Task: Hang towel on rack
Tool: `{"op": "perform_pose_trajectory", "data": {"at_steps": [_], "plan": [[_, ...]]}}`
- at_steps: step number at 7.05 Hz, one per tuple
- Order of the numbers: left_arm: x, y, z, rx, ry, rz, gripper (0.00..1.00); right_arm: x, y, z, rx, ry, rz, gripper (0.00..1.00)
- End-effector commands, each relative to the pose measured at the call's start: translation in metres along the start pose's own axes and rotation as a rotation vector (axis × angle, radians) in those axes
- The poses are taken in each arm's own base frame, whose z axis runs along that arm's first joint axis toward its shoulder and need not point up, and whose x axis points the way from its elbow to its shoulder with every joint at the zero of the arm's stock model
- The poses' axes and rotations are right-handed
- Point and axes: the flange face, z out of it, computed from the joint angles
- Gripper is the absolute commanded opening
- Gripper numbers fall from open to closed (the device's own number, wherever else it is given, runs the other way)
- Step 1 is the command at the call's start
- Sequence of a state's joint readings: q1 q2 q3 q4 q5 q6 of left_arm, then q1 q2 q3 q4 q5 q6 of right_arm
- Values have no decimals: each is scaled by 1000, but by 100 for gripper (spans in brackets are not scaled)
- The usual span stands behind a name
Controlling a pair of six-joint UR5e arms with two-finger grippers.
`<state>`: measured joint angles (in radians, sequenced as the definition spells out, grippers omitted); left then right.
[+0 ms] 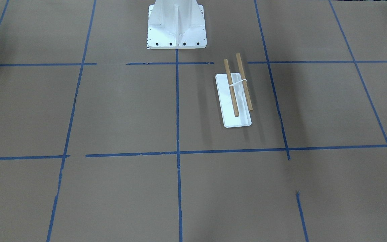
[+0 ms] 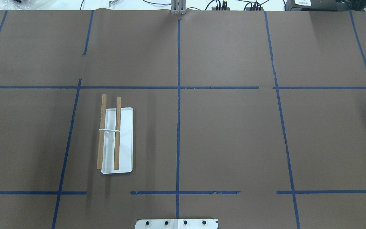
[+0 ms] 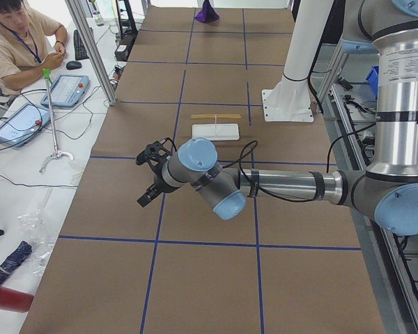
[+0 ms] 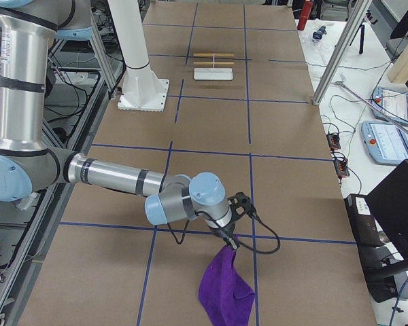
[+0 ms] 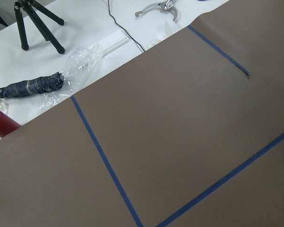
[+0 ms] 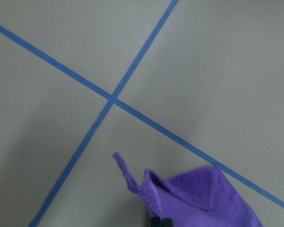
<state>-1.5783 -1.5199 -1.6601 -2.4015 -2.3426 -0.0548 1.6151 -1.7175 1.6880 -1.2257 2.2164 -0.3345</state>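
Note:
The rack (image 1: 237, 89) has two parallel wooden dowels on a white support and a flat white base. It stands on the brown table on my left side (image 2: 116, 140), and shows small in both side views (image 3: 216, 125) (image 4: 213, 64). The purple towel (image 4: 224, 288) hangs from my right gripper (image 4: 232, 246) near the table's right end, far from the rack. In the right wrist view the towel (image 6: 203, 198) bunches at the dark fingertips (image 6: 160, 222). My left gripper (image 3: 148, 177) hovers over the table's left end, and I cannot tell whether it is open or shut.
The white ribbed pedestal (image 1: 176, 27) stands at the robot's side of the table. Blue tape lines (image 2: 178, 95) grid the brown paper. Off the table's far side lie a folded umbrella (image 5: 31, 87), a tripod (image 5: 35, 19) and a seated operator (image 3: 17, 42).

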Motion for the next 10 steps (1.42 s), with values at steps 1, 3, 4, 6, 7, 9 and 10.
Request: {"op": "perform_pose_trajectory", "data": {"at_steps": [1, 3, 4, 6, 7, 9, 10], "plan": [[22, -19, 8, 14, 38, -35, 100, -81, -81, -96, 32, -46, 131, 0], [85, -54, 58, -34, 132, -151, 100, -158, -157, -103, 134, -144, 214, 0], [119, -78, 74, -43, 171, -251, 100, -201, -190, -105, 204, -208, 261, 0], [190, -147, 71, -49, 252, -437, 100, -304, -254, -104, 320, -291, 200, 0], [234, -193, 68, -99, 269, -529, 100, -374, -288, -100, 368, -303, 192, 0], [345, -266, 93, -150, 270, -765, 100, -474, -324, -123, 444, -397, 147, 0], [395, -279, 105, -161, 275, -862, 100, -514, -334, -137, 465, -452, 71, 0]]}}
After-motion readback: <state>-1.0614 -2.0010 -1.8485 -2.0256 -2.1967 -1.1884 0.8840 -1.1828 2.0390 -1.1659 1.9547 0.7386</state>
